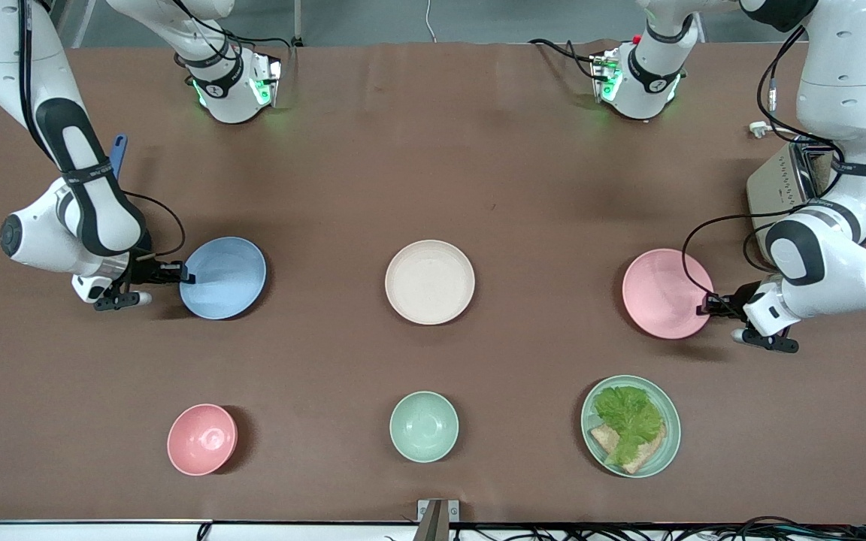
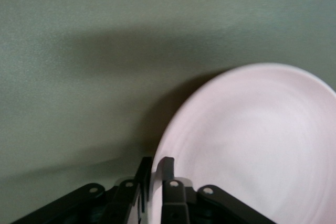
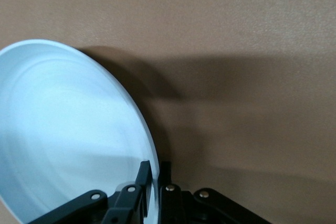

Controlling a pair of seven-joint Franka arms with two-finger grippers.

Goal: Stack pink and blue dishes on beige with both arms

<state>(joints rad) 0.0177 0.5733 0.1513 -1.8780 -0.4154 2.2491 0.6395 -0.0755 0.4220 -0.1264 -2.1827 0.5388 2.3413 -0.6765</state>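
The beige plate (image 1: 430, 282) lies flat mid-table. The light blue plate (image 1: 223, 277) is tilted up off the table toward the right arm's end, and my right gripper (image 1: 186, 276) is shut on its rim; the right wrist view shows that blue plate (image 3: 68, 135) with its edge pinched in the right gripper (image 3: 156, 179). The pale pink plate (image 1: 666, 293) is tilted up toward the left arm's end, with my left gripper (image 1: 706, 306) shut on its rim; in the left wrist view the pink plate (image 2: 252, 140) sits between the fingers of the left gripper (image 2: 155, 174).
Nearer the front camera stand a deep pink bowl (image 1: 202, 439), a mint-green bowl (image 1: 424, 426) and a mint-green plate (image 1: 673, 439) holding lettuce and bread. A silver toaster (image 1: 786, 188) stands beside the left arm. A blue utensil (image 1: 118, 154) shows beside the right arm.
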